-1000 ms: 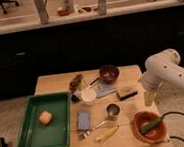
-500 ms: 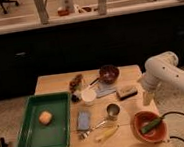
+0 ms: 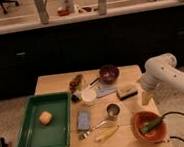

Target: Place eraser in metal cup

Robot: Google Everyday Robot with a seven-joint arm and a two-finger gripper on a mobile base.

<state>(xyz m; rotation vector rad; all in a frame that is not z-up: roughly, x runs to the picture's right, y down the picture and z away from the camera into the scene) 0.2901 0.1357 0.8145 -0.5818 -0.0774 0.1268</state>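
The eraser (image 3: 126, 91), a small block with a tan top and a dark lower edge, lies on the wooden table (image 3: 56, 83) right of centre. The metal cup (image 3: 112, 110), small and shiny with a dark inside, stands upright just in front and left of the eraser. My gripper (image 3: 146, 98) hangs from the white arm (image 3: 161, 70) at the table's right edge. It is a little right of the eraser, apart from it, and right of the cup. The eraser is not in the cup.
A green tray (image 3: 26, 131) holding an orange object (image 3: 44, 117) fills the left side. A white cup (image 3: 88, 95), dark brown bowl (image 3: 108, 74), blue pad (image 3: 83, 120) and yellowish item (image 3: 107, 133) surround the metal cup. A red bowl (image 3: 141, 131) with a green item stands front right.
The arm has shifted very slightly to the left. The eraser, the cup and the other things have not moved.
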